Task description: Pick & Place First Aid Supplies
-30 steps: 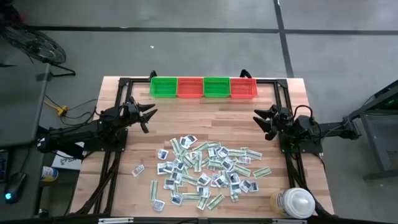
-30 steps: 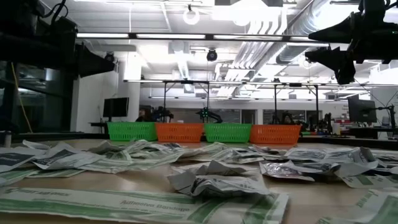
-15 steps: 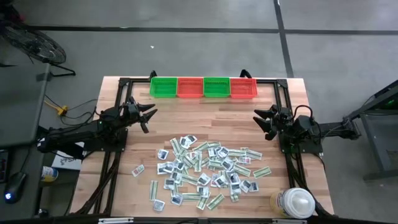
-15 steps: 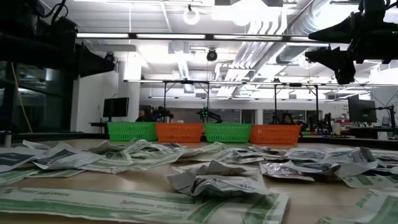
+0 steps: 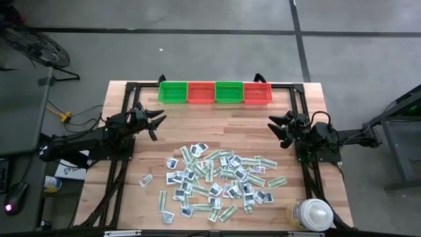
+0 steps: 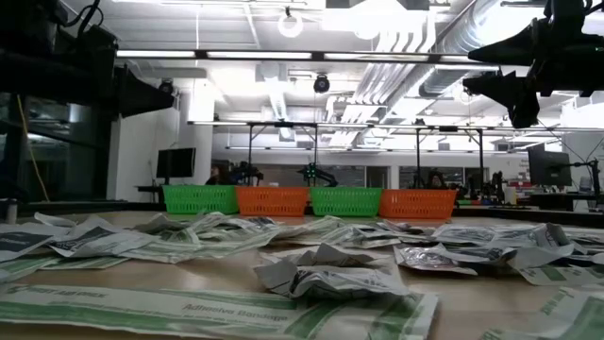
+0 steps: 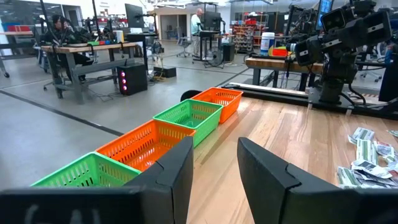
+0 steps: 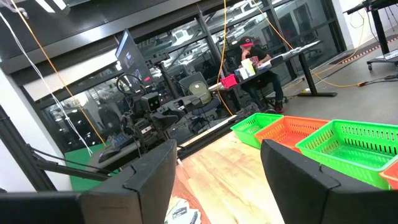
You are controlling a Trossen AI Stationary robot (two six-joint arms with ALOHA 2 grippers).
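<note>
Both grippers are hovering with jaws spread and empty: left gripper (image 5: 156,122), right gripper (image 5: 276,129). The first aid packets (image 5: 214,181) are lying scattered below, well apart from either. Thin, light, probably slippery; pinching a raised edge appears advisable.

Bright overhead lighting, soft shadows, sharp

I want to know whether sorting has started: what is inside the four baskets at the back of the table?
From above, all four baskets show only bare mesh floors; no packets inside. The wrist views hide parts of the floors behind the basket walls.
</note>
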